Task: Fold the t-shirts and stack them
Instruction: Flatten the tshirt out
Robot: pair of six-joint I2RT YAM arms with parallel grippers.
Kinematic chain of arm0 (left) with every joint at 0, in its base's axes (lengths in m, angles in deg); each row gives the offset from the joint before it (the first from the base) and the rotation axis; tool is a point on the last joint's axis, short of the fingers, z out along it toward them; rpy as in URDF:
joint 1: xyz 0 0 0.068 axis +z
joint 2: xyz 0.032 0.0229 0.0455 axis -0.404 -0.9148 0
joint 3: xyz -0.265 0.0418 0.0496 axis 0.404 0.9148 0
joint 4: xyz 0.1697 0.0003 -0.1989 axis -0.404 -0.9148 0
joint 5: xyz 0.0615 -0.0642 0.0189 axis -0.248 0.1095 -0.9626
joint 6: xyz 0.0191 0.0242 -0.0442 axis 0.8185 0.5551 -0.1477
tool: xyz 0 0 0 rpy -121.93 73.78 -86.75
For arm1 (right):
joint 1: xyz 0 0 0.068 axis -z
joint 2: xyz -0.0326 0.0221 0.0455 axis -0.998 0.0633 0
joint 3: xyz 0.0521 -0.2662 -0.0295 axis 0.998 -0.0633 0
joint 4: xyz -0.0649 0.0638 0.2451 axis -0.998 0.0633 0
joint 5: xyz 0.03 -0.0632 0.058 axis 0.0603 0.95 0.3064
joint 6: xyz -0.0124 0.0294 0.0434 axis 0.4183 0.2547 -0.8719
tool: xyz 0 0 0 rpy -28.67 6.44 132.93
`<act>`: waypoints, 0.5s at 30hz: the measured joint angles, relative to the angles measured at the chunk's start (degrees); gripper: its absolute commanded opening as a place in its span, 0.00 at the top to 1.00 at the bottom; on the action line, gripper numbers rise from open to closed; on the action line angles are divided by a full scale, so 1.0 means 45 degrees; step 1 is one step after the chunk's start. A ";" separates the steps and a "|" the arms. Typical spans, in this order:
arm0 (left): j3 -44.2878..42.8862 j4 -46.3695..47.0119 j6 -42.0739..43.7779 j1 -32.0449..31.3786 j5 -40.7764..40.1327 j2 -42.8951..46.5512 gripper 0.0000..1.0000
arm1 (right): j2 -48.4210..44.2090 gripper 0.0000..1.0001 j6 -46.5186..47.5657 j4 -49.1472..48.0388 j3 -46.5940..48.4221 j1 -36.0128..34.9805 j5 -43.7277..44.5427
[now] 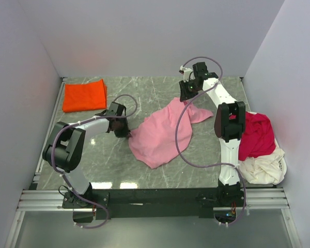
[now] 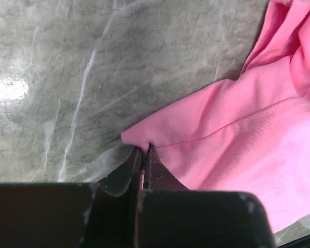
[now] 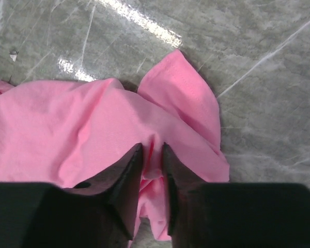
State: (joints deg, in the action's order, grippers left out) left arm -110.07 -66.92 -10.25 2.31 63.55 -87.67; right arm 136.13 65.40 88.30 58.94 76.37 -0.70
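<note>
A light pink t-shirt (image 1: 163, 132) lies crumpled in the middle of the marble table. My left gripper (image 1: 128, 133) is at its left corner, and in the left wrist view the jaws (image 2: 144, 149) are shut on the hem of the pink cloth (image 2: 237, 134). My right gripper (image 1: 187, 99) is at the shirt's far right end. In the right wrist view its fingers (image 3: 152, 147) straddle a raised fold of pink fabric (image 3: 93, 124). An orange-red t-shirt (image 1: 84, 95) lies folded square at the back left.
A crimson t-shirt (image 1: 256, 135) and a cream one (image 1: 263, 166) are heaped at the right edge beside the right arm. White walls enclose the table on three sides. Grey marble table top (image 1: 144, 93) shows between the orange shirt and the pink one.
</note>
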 measured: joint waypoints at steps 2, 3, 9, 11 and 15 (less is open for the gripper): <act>-0.0102 -0.0117 0.0063 -0.0015 -0.0053 0.0000 1.00 | 0.0000 0.85 0.0029 0.0063 0.0019 0.0000 0.0034; -0.0155 -0.0204 0.0097 -0.0015 -0.0112 0.0000 1.00 | 0.0000 0.89 0.0083 0.0102 0.0039 0.0000 0.0053; -0.1423 -0.1554 0.0661 0.0374 -0.0563 0.0000 1.00 | 0.0000 0.97 0.0083 0.0549 0.0792 0.0000 0.0257; -0.2273 -0.1865 0.0928 0.0821 -0.0515 0.0029 1.00 | 0.0000 0.98 0.0068 0.0782 0.1360 0.0000 0.0277; -0.4299 -0.2312 0.1472 0.2006 -0.0063 0.0291 1.00 | -0.0005 0.99 -0.0029 0.1341 0.3356 0.0000 0.0165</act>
State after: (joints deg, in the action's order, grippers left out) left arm -129.42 -77.32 -3.63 11.33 63.26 -86.36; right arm 136.11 65.27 94.33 74.04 76.37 0.04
